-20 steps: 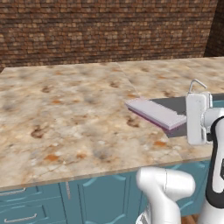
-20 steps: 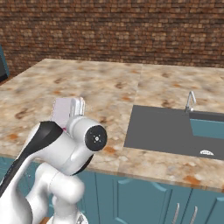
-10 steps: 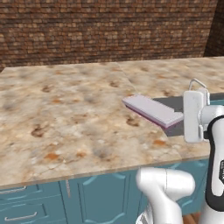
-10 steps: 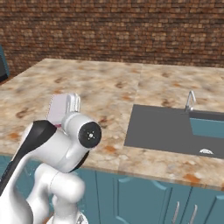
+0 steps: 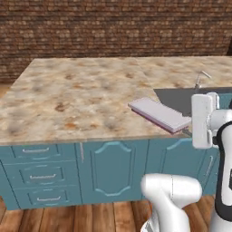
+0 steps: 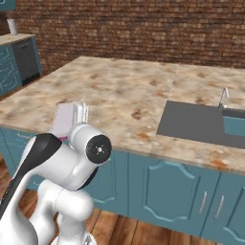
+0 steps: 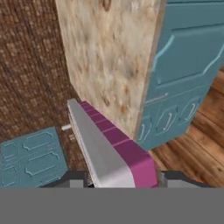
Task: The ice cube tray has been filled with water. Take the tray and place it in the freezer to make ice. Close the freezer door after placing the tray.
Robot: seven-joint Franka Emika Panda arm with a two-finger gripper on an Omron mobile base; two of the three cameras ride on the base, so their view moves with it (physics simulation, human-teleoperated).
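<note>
The ice cube tray (image 5: 159, 113) is a flat pale lavender slab with a pink-purple lower edge. It hangs level in the air by the counter's front edge, left of the sink. My gripper (image 5: 186, 129) is shut on its near end, with the white hand just to the right. In the hand view the tray (image 7: 103, 148) runs away from the gripper (image 7: 124, 180), and a dark fingertip (image 7: 174, 176) sits at each side of it. In the right base view the tray (image 6: 63, 119) peeks out behind my arm. The freezer and the freezer door are out of view.
A speckled stone counter (image 5: 86, 97) tops teal cabinets (image 5: 113, 165) and drawers (image 5: 38, 174). A grey sink (image 6: 196, 122) with a faucet (image 6: 222, 98) is set into its right part. Behind stands a brick wall (image 5: 113, 27), below lies wooden floor (image 5: 90, 219). A dark appliance (image 6: 24, 60) stands far left.
The whole picture has shifted: the base has backed away from the counter, so its front and cabinets now show. The tray stays in my gripper at about the same place.
</note>
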